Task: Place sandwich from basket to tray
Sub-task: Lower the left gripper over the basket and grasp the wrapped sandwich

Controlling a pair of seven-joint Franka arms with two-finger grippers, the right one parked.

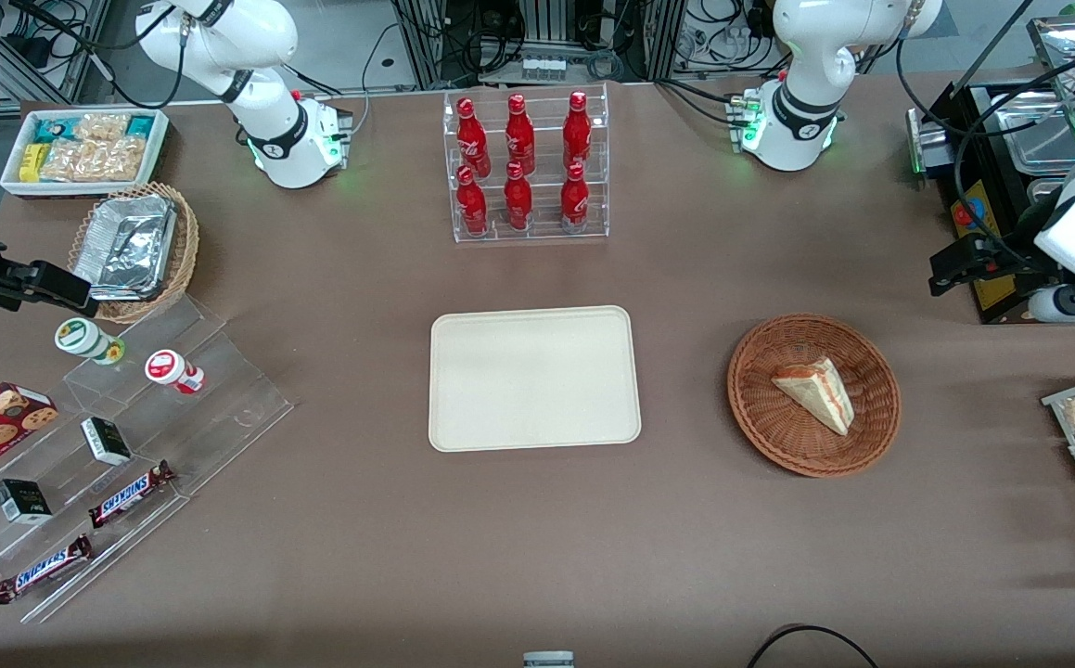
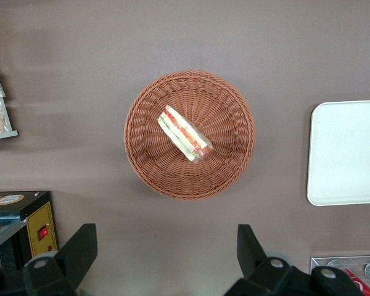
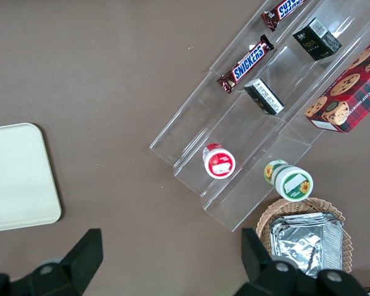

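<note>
Left wrist view looks straight down on basket [image 2: 190, 134] with sandwich [image 2: 185, 134] lying in its bowl, filling side up, untouched. Gripper [image 2: 166, 253] high above table [image 2: 172, 37], fingers [image 2: 80, 246] spread wide, holding nothing, touching nothing; sits roughly centred over basket. Step in hand, by judgement: start of approach, pick not yet begun. Next move likely calls for lining up over sandwich, turning wrist so fingers straddle narrow sides of wedge, then descending inside basket rim without catching wicker. Soft bread in slick wrap, so light squeeze probably needed. Front view shows tray [image 1: 534, 378] bare, mid-table, beside basket toward parked arm's end, well apart from it. Bottle rack [image 1: 526, 167] farther from front camera than tray, clear of likely carry path.
</note>
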